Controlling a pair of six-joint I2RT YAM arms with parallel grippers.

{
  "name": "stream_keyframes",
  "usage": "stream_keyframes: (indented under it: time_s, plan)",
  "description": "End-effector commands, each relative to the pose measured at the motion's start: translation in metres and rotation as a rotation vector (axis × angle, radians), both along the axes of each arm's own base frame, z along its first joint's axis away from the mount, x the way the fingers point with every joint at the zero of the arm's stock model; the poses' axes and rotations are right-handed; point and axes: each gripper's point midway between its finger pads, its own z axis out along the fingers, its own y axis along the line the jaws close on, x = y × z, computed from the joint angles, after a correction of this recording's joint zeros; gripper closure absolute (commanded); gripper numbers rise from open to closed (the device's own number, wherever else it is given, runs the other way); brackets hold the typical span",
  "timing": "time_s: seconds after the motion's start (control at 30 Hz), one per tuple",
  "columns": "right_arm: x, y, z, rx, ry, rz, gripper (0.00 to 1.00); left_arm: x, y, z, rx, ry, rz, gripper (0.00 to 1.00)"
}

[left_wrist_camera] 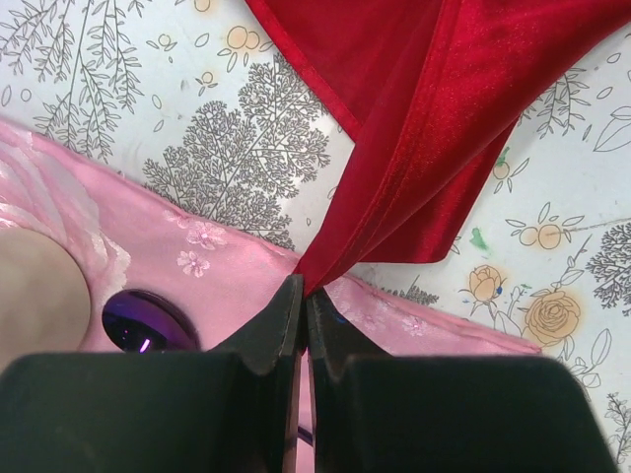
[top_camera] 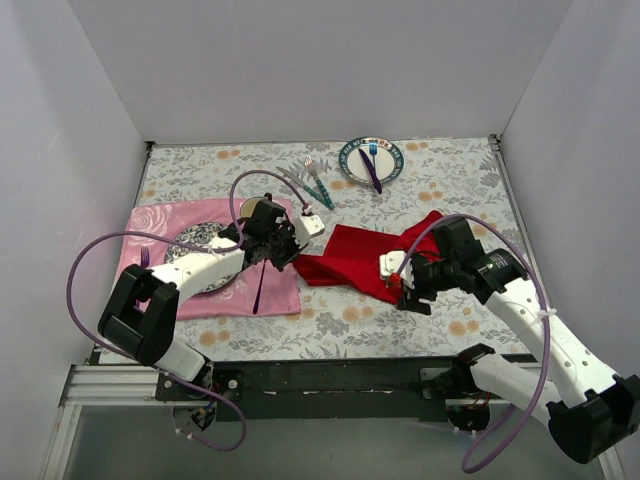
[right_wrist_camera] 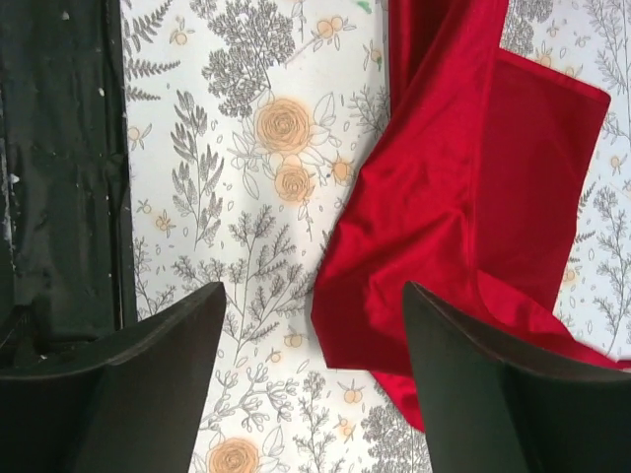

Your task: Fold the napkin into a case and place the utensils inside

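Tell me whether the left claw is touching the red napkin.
Touching. The left wrist view shows the left claw shut on a gathered corner of the napkin, cloth running straight into its fingertips.

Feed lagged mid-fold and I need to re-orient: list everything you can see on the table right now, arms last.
tablecloth: 1, white floral, covers the table
napkin: 1, red, crumpled, centre
fork and knife: 2, teal handles, behind the napkin
rear plate: 1, blue-rimmed, far edge
blue fork, purple knife: 1 each, on rear plate
placemat: 1, pink, left
near plate: 1, patterned, on placemat, partly hidden
purple spoon: 1, on placemat, right part
purple utensil: 1, placemat's left edge, kind unclear
left gripper: shut on napkin's left corner
right gripper: open, over napkin's right edge
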Motion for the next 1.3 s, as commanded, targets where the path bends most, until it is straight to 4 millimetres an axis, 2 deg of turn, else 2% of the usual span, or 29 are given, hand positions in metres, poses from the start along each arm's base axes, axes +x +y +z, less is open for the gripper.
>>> stream_keyframes:
  time_s: [0.0, 0.07, 0.2, 0.23, 0.27, 0.3, 0.33, 0.37, 0.4, 0.43, 0.47, 0.5, 0.53, 0.6, 0.67, 0.7, 0.83, 0.9, 0.93, 1.0, 1.07, 1.13, 1.27]
  plan:
    - [0.012, -0.012, 0.002, -0.066, -0.103, -0.030, 0.16, 0.004, -0.001, 0.012, -0.015, 0.005, 0.034, 1.00]
    - [0.019, -0.013, 0.002, -0.079, -0.147, -0.028, 0.13, 0.003, -0.001, 0.010, -0.014, 0.011, 0.030, 1.00]
    - [0.053, -0.019, 0.009, -0.101, -0.227, -0.153, 0.07, 0.005, -0.002, 0.008, -0.011, 0.013, 0.033, 1.00]
    - [0.059, -0.019, 0.005, -0.113, -0.200, -0.168, 0.07, 0.005, -0.001, 0.009, -0.009, 0.009, 0.033, 1.00]
    - [0.072, -0.028, 0.019, -0.103, -0.191, -0.220, 0.07, 0.005, -0.001, 0.009, -0.009, 0.008, 0.029, 1.00]
    - [0.075, -0.028, 0.022, -0.075, -0.143, -0.226, 0.07, 0.005, -0.001, 0.010, -0.010, 0.001, 0.024, 1.00]
    - [0.084, -0.030, 0.012, -0.093, -0.066, -0.236, 0.07, 0.005, -0.001, 0.012, -0.014, -0.005, 0.022, 1.00]
    - [0.094, -0.045, 0.022, -0.098, -0.027, -0.281, 0.11, 0.004, -0.002, 0.016, -0.022, -0.015, 0.019, 1.00]
    - [0.100, -0.049, 0.020, -0.105, 0.005, -0.282, 0.14, 0.004, -0.002, 0.017, -0.025, -0.017, 0.018, 1.00]
    - [0.110, -0.053, 0.006, -0.130, 0.080, -0.302, 0.17, 0.004, -0.002, 0.019, -0.029, -0.022, 0.016, 1.00]
    - [0.120, -0.066, 0.003, -0.128, 0.121, -0.359, 0.19, 0.004, -0.003, 0.026, -0.045, -0.043, 0.012, 1.00]
    - [0.127, -0.068, 0.011, -0.098, 0.158, -0.388, 0.27, 0.003, -0.003, 0.028, -0.051, -0.050, 0.007, 1.00]
    - [0.134, -0.071, 0.000, -0.095, 0.227, -0.423, 0.30, 0.003, -0.004, 0.033, -0.060, -0.068, -0.004, 1.00]
    - [0.146, -0.080, 0.000, -0.067, 0.273, -0.495, 0.41, 0.000, -0.007, 0.049, -0.101, -0.112, -0.030, 1.00]
    - [0.150, -0.082, -0.007, -0.061, 0.323, -0.540, 0.46, -0.004, -0.008, 0.055, -0.115, -0.132, -0.058, 1.00]
    - [0.151, -0.083, -0.010, -0.061, 0.327, -0.550, 0.50, -0.008, -0.010, 0.064, -0.139, -0.149, -0.079, 1.00]
    - [0.150, -0.086, -0.033, -0.087, 0.369, -0.582, 0.51, -0.022, -0.014, 0.076, -0.153, -0.208, -0.180, 1.00]
    - [0.147, -0.085, -0.040, -0.099, 0.419, -0.580, 0.47, -0.031, -0.013, 0.073, -0.121, -0.261, -0.269, 1.00]
    - [0.145, -0.082, -0.044, -0.098, 0.456, -0.557, 0.44, -0.038, -0.014, 0.080, -0.117, -0.306, -0.312, 1.00]
    - [0.131, -0.072, -0.042, -0.062, 0.489, -0.454, 0.35, -0.047, -0.012, 0.072, -0.071, -0.365, -0.396, 1.00]
    - [0.128, -0.068, -0.043, -0.040, 0.414, -0.367, 0.26, -0.057, -0.014, 0.073, -0.058, -0.408, -0.451, 1.00]
    - [0.128, -0.063, -0.038, -0.018, 0.329, -0.324, 0.23, -0.058, -0.015, 0.078, -0.055, -0.449, -0.477, 1.00]
    - [0.127, -0.043, -0.036, 0.015, 0.223, -0.213, 0.19, -0.066, -0.021, 0.100, -0.116, -0.539, -0.526, 1.00]
